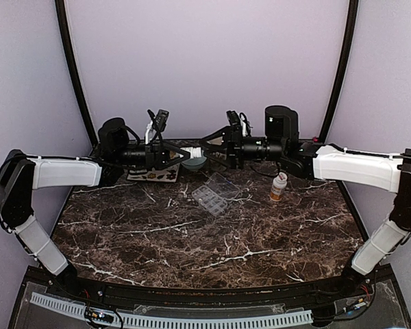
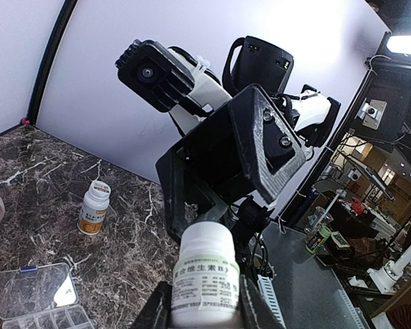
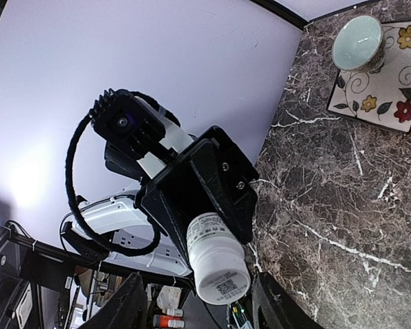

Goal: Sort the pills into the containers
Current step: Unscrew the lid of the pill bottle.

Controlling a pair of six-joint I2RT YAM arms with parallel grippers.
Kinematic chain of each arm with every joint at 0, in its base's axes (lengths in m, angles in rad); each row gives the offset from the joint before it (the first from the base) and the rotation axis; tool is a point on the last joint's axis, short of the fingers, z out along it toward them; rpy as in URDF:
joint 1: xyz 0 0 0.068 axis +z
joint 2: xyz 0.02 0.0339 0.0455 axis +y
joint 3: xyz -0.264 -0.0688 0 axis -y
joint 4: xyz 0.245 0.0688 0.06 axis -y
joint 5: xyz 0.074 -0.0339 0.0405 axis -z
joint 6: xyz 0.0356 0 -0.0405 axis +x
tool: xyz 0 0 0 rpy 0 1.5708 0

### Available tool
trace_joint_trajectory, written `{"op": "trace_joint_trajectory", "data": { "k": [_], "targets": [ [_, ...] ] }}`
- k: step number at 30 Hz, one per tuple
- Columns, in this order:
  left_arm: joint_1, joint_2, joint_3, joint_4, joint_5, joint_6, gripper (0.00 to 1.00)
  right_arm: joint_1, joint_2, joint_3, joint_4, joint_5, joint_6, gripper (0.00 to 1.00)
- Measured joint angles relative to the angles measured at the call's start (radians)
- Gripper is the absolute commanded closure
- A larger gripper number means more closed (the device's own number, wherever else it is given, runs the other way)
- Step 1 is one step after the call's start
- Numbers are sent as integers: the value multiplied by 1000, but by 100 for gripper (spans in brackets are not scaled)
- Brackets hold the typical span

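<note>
Top external view: both arms reach to the far side of the table (image 1: 212, 240) and meet nose to nose above it. Left gripper (image 2: 204, 301) pinches a white bottle (image 2: 205, 277) by its body, jaws pressed to its sides. Right gripper (image 3: 200, 281) faces it, jaws spread to either side of the bottle's free end; contact not clear.

Organiser box (image 1: 216, 195) lies on the table below and a little right of the meeting point, lid open. Its compartments look empty, though they are too small to be sure. No pills show anywhere.

An orange bottle (image 1: 279, 186) stands capped, right of the box. A bowl (image 3: 356, 42) sits on a flowered mat (image 3: 380, 89) at the far edge.

Judgement: early stage. The white bottle seems unopened. Opening, pouring and sorting all remain.
</note>
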Motion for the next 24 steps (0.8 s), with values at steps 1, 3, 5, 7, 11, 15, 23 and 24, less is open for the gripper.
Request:
{"op": "trace_joint_trajectory", "data": {
  "k": [1, 3, 5, 7, 11, 15, 23, 24],
  "targets": [
    [0, 0, 0, 0, -1, 0, 100, 0, 1, 0, -3, 0, 0, 47],
    [0, 0, 0, 0, -2, 0, 100, 0, 3, 0, -7, 0, 0, 48],
    [0, 0, 0, 0, -2, 0, 100, 0, 4, 0, -10, 0, 0, 48],
    [0, 0, 0, 1, -2, -1, 100, 0, 5, 2, -16, -1, 0, 49],
    [-5, 0, 0, 2, -3, -1, 100, 0, 10, 5, -22, -4, -1, 52],
    [-11, 0, 0, 3, -3, -2, 100, 0, 10, 5, -28, -12, -1, 54],
    [-11, 0, 0, 3, -4, -2, 100, 0, 49, 22, -30, -22, -1, 56],
    [-11, 0, 0, 3, -4, -2, 100, 0, 51, 23, -29, -23, -1, 56]
  ]
}}
